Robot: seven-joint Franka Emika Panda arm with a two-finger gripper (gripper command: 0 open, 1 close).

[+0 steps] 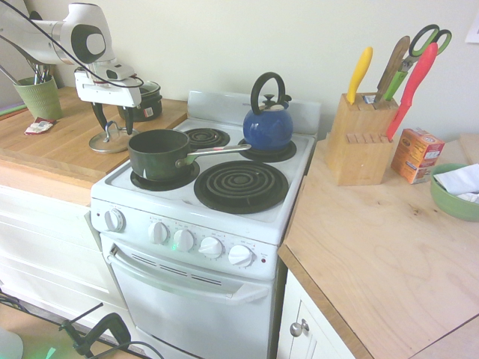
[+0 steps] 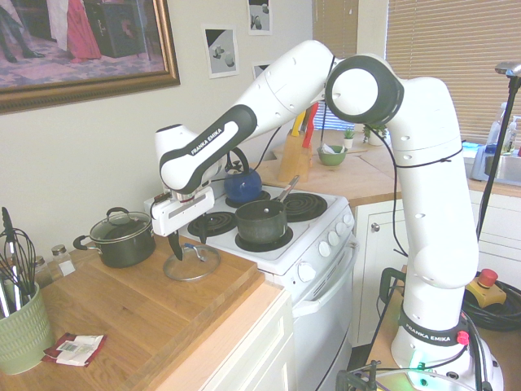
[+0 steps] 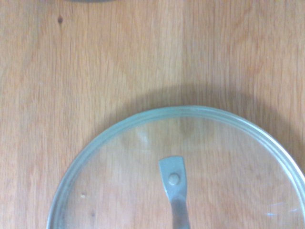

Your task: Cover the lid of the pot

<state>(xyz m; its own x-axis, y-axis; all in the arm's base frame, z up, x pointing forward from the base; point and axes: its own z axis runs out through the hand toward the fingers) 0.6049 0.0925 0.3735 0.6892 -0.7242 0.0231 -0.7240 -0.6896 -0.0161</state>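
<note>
Jaws (image 1: 116,130) stand wide apart, low over the glass lid (image 2: 172,269), with one finger on each side of its metal handle (image 3: 178,200) — as far as I can judge, nothing is gripped. The lid lies on the wooden tabletop (image 2: 163,314), just beside the stove (image 1: 120,196). The dark saucepan (image 1: 159,161) is uncovered on the near burner next to this tabletop, and its long handle points away from the lid.

So I judge that the step in hand is to take hold of the lid, and the covering itself is not yet done. Next, the jaws should be lined up with the handle and closed firmly on it; then the lid should be raised straight, carried above the saucepan's rim and lowered level. If the grip is only at the edge of the handle, the lid may tilt or slip — glass needs a gentle landing.
</note>
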